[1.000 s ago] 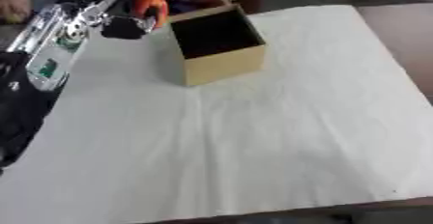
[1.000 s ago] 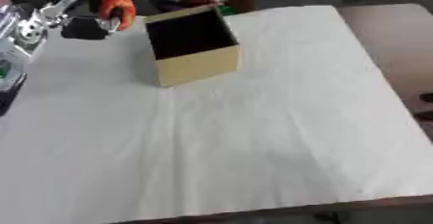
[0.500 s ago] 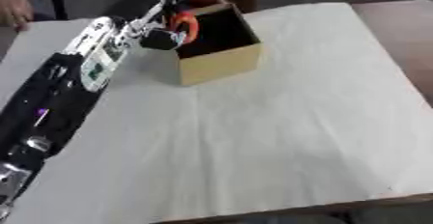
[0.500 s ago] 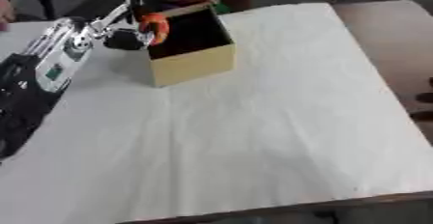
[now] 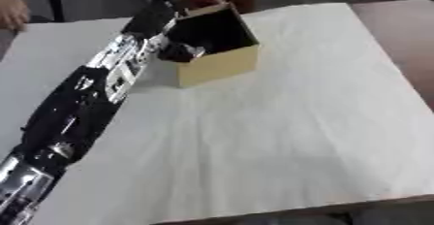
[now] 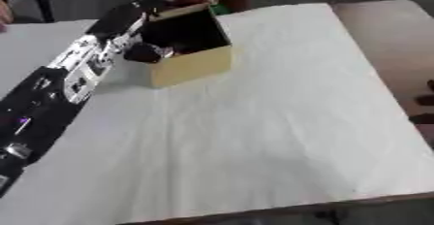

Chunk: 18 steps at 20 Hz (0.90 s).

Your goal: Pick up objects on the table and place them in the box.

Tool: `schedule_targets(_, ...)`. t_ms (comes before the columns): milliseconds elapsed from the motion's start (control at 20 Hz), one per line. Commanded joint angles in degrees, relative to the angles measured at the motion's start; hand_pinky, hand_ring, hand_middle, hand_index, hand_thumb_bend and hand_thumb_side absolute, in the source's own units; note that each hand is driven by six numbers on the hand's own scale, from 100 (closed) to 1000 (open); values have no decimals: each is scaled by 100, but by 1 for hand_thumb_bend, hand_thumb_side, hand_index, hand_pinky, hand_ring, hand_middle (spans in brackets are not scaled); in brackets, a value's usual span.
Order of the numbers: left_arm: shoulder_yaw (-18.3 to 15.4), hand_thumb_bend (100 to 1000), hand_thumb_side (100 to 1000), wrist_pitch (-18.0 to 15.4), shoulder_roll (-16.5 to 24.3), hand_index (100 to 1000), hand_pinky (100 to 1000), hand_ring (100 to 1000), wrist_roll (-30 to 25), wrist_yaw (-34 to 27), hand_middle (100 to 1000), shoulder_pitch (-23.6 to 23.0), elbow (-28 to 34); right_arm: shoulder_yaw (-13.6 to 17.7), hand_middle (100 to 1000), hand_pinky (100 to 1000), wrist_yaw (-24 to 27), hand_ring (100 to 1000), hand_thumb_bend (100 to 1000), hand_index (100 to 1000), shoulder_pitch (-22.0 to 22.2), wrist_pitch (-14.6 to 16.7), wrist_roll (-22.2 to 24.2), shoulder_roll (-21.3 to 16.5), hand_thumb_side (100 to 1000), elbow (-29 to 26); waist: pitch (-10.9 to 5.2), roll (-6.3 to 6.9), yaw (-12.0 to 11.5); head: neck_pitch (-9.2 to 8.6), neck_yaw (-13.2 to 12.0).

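My left hand (image 5: 179, 50) has swung in from the table's left edge and now reaches into the box (image 5: 218, 64). The orange object it carried is hidden, presumably inside, and I cannot tell whether the fingers have released.

box (image 5: 216, 64): tan cardboard, open top, dark inside; upright, turned askew; far middle part of white-covered table (image 5: 280, 136); contents unclear
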<state>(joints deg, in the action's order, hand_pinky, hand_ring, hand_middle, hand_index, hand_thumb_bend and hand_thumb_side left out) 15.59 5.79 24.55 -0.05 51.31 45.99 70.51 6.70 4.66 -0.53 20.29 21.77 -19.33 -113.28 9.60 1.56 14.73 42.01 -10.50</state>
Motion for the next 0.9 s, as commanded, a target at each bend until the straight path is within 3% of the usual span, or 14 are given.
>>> schedule_targets(50,-116,370,664,107,284,896,798,694,364,-494,678,-31,711,46,747,723,28,1000,100,967,-49,13,1,-56,470,-43,-59,-22,-34,-54,7)
schedule_targets(100,-164,229,833,155,362,889,798,688,437,-722,669,-110,1000,49,747,723,25,1000,100,967,-48,15,-3,-57,470,-43,-58,-25,-51,-57,17)
schedule_targets(150,-226,333,660,214,443,877,798,680,499,-956,654,-202,1308,53,747,723,22,1000,100,967,-48,16,-6,-57,470,-44,-55,-26,-71,-59,27)
schedule_targets(400,-839,288,652,573,844,846,790,649,982,-2060,612,-968,2991,88,747,723,6,1000,100,966,-50,24,-42,-59,470,-56,-32,-36,-185,-67,79)
schedule_targets(500,-1117,193,699,683,916,836,791,639,1253,-2489,599,-1437,3597,110,747,723,-7,1000,100,966,-46,27,-70,-59,468,-64,-18,-38,-232,-70,99)
schedule_targets(550,-1220,232,680,716,926,836,791,639,1364,-2686,599,-1647,3838,118,747,723,-14,1000,100,966,-45,27,-82,-59,470,-66,-14,-38,-250,-67,106)
schedule_targets(700,-1463,145,734,565,807,833,792,633,1561,-3182,592,-2302,4318,134,747,723,-33,1000,100,966,-52,27,-106,-45,470,-74,18,-48,-316,-60,93)
schedule_targets(900,-1676,103,767,163,528,834,792,633,1817,-3503,591,-2817,4403,145,747,723,-58,1000,100,966,-48,32,-120,-30,470,-82,45,-68,-393,-35,-67)
